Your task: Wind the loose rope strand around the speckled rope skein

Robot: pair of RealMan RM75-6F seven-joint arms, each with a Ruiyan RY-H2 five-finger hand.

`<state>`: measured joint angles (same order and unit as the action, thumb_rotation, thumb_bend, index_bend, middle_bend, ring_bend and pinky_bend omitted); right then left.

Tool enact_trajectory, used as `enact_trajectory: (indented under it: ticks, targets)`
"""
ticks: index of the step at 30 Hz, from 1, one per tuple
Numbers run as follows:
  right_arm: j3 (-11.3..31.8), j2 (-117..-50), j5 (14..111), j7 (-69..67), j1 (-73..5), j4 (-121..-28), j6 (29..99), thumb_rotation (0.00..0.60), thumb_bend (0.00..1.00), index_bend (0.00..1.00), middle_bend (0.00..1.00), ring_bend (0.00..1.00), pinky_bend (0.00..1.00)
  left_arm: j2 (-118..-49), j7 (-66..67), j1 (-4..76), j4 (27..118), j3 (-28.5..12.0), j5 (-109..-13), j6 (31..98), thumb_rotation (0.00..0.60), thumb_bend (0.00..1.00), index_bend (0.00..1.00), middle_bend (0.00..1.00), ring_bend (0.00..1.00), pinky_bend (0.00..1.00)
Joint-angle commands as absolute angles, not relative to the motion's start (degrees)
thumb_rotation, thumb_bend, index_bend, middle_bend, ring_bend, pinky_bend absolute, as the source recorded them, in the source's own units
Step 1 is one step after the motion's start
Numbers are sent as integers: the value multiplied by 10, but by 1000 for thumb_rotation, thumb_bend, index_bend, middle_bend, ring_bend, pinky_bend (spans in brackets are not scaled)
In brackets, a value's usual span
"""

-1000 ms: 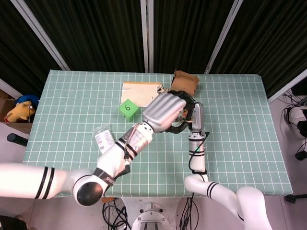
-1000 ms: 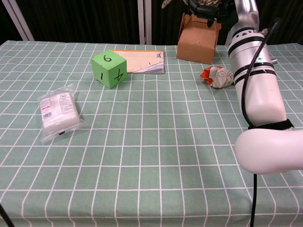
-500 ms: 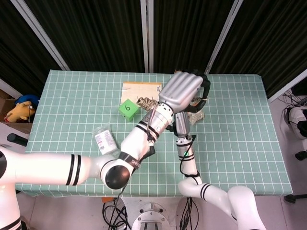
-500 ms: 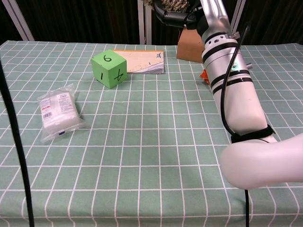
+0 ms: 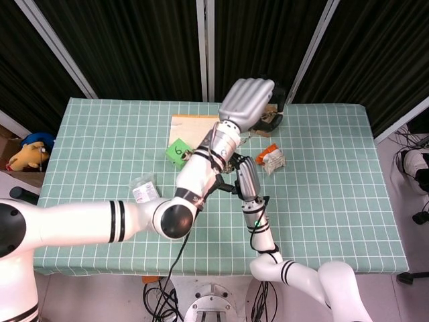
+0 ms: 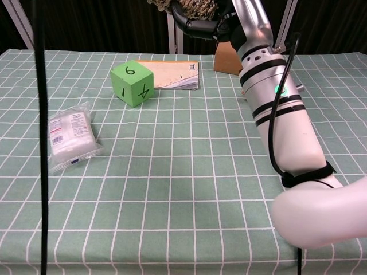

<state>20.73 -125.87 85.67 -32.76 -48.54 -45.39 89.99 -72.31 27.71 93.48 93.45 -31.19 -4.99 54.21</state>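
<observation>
The speckled rope skein [image 6: 196, 7] shows at the top edge of the chest view, raised high above the table. Dark fingers [image 6: 198, 26] of my right hand [image 6: 207, 24] grip it from below. In the head view my left forearm hides most of the skein and part of my right hand [image 5: 228, 186]. My left hand [image 5: 247, 100] is lifted over the far table edge, its silver back toward the camera, fingers together. The loose strand cannot be made out, apart from frayed rope [image 6: 159, 3] left of the skein.
A green numbered cube [image 6: 133, 83] stands before a flat booklet [image 6: 172, 73]. A cardboard box [image 6: 227, 58] sits at the back. A plastic packet [image 6: 70, 135] lies at left. An orange-white wrapper [image 5: 272, 158] lies right of my arms. A black cable [image 6: 40, 137] hangs at left.
My left hand has risen from over the table's middle toward the far edge. My right arm has swung left, carrying the skein leftward along the top of the chest view.
</observation>
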Motion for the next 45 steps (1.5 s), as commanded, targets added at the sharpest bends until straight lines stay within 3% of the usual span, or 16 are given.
enact_trajectory:
  ticks: [1,15,45]
  targets:
    - [193,-1257,869,-337,-473,-460,917,600,592,855,561,558,769,-732,264,923,895,-306,-31,533,600,559,831,345,223,271]
    - [173,-1239,877,-376,-425,-488,948,600,588,866,565,557,768,-733,254,861,831,-279,12,510,600,559,831,346,223,270]
    - [206,-1214,870,-395,-387,-550,980,600,600,866,565,558,769,-753,221,749,795,-253,26,456,600,558,802,359,235,270]
